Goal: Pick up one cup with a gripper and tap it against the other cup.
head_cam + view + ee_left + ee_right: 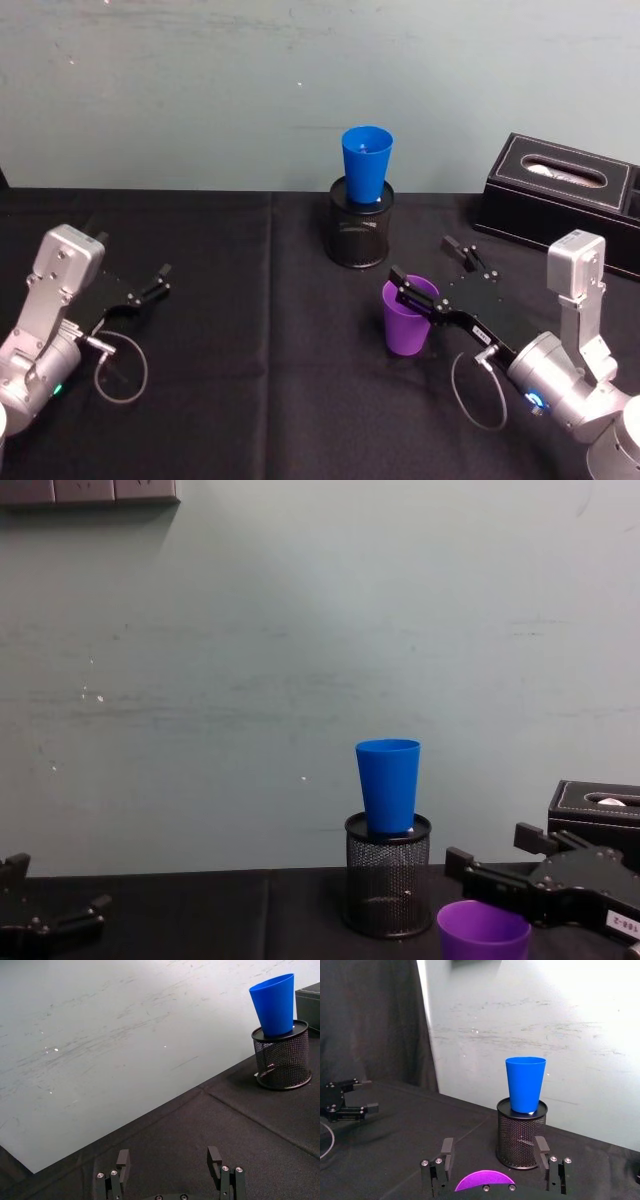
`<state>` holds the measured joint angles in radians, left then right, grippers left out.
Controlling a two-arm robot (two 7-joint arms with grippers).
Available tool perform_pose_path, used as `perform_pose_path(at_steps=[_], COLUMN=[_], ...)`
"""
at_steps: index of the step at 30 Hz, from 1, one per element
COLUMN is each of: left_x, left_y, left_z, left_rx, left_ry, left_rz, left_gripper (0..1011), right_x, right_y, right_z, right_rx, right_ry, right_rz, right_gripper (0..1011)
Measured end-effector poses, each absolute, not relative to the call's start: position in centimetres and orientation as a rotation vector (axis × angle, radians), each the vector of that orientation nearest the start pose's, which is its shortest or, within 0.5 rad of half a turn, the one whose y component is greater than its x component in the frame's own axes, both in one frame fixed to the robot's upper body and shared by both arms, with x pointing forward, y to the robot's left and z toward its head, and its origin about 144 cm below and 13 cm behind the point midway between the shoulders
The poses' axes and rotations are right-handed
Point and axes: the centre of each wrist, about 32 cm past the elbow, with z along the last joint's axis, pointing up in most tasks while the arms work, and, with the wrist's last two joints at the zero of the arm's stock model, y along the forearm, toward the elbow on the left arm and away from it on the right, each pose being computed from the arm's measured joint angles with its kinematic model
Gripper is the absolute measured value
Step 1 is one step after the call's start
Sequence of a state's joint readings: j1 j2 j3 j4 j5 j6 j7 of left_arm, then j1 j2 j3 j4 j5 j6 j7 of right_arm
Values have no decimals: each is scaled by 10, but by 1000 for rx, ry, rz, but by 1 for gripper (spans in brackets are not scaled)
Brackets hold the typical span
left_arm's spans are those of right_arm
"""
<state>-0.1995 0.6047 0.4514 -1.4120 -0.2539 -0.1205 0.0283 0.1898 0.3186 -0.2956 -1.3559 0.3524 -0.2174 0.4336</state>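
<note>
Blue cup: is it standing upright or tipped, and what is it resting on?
Upright. The blue cup stands rim up on top of the black mesh holder, apart from the purple cup.

I can't read any text from here; the right gripper (497, 875) carries a small white label (622, 917) with dark characters on its black body, seen in the chest view, but the marks are too small for me to make out; the same label shows as a pale strip on that gripper in the head view, equally unreadable; I find no brand, number or sign on anything else.
</note>
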Motion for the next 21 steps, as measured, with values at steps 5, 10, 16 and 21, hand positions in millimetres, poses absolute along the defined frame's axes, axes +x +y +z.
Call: perform_pose_path(at_steps=[5,10,16,21], left_x=[489,489,489,489], left_y=[310,310,310,310], left_z=[1140,1140,1140,1140], left_rx=[304,305,305,304], left_ry=[-285,-285,-285,-285], left_rz=[1248,1248,1248,1248], left_gripper=[1011,1011,1011,1012], right_x=[502,502,503,504], right_y=[-254,-253,-255,-257], right_z=[1130,1129,1128,1126], right_rx=[59,55,52,50], right_ry=[-95,-105,-111,-115], right_rz=[-928,-927,-939,-953], right_gripper=[1000,1000,1000,1000])
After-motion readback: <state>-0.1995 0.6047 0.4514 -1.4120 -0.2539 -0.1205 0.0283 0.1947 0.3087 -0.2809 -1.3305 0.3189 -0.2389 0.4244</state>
